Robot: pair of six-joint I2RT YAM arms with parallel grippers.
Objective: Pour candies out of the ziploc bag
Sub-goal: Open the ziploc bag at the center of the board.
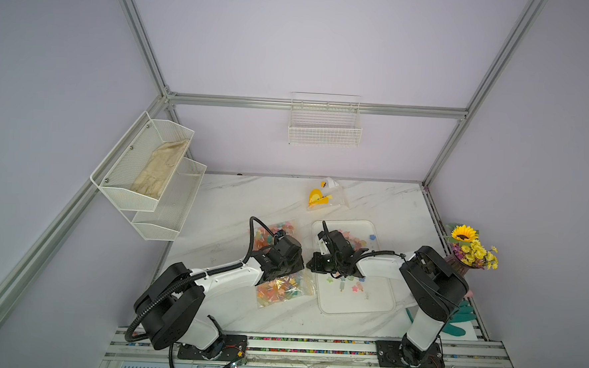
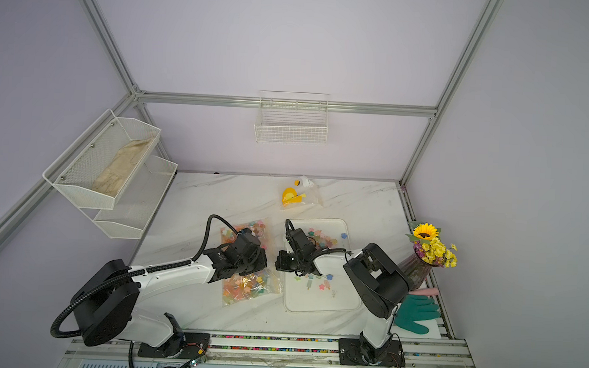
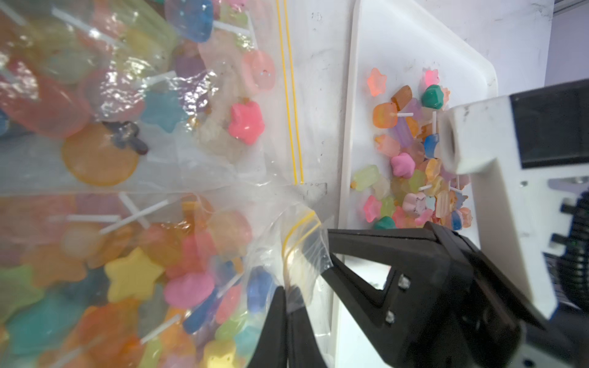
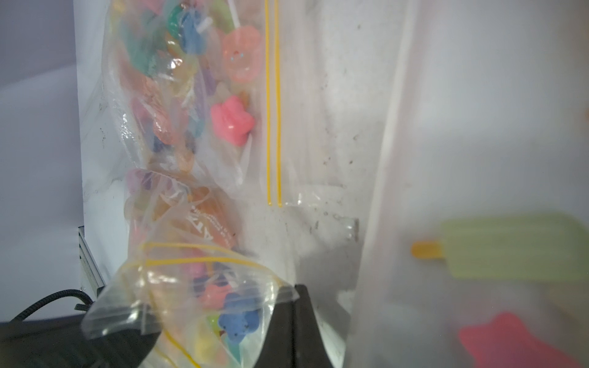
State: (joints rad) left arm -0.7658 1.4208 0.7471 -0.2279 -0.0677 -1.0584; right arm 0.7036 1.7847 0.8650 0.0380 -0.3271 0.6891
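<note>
second full bag (image 1: 266, 232) beyond the ziploc bag (image 1: 280, 291), tray (image 1: 370, 303) beside

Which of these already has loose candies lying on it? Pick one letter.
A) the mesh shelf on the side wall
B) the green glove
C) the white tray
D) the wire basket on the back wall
C: loose candies lie scattered on the white tray, beside the near bag, which holds many more.

We see pale lilac walls (image 1: 328, 37) and silver aluminium struts (image 1: 316, 105). A white wire basket (image 1: 324, 131) hangs at the back, a white two-tier mesh shelf (image 1: 167, 206) at the side, over a white marbled tabletop (image 1: 251, 196)
</note>
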